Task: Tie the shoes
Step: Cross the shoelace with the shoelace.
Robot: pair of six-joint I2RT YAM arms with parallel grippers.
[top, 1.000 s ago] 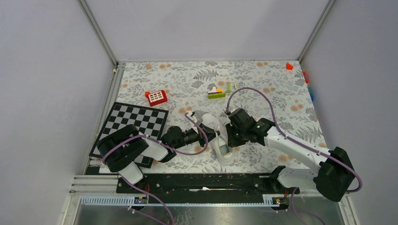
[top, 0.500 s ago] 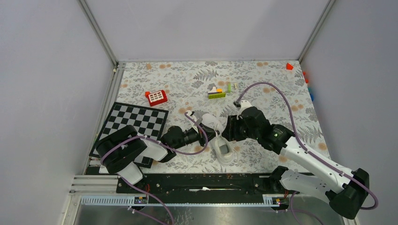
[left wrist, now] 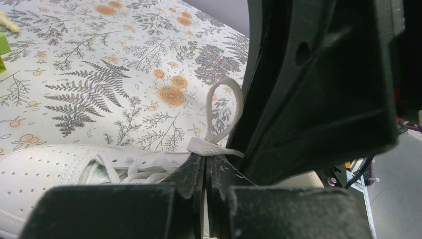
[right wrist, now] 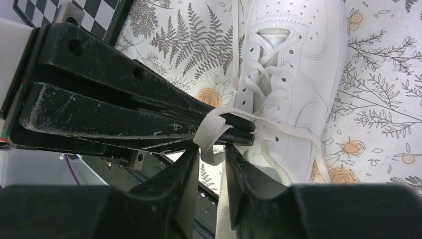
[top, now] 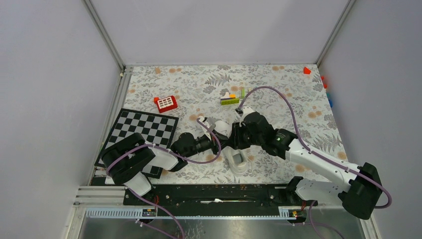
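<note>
Lace loop [left wrist: 207, 114] of the sneaker [right wrist: 298, 64] is pinched by the left pincer [left wrist: 205, 158] so that the narrowly parted right pincer [right wrist: 211, 162], apparently straddling it, may grasp it.

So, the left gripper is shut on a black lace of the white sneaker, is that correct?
Not quite: the lace is white. The left wrist view shows the left gripper shut on a white lace of the white sneaker.

Plain pale grey walls [top: 219, 30] close in a table [top: 199, 82] covered with a cloth printed in grey ferns and orange flowers, with slanting metal posts [top: 104, 35] at the far corners and a black rail [top: 209, 191] along the near edge, all evenly lit.
</note>
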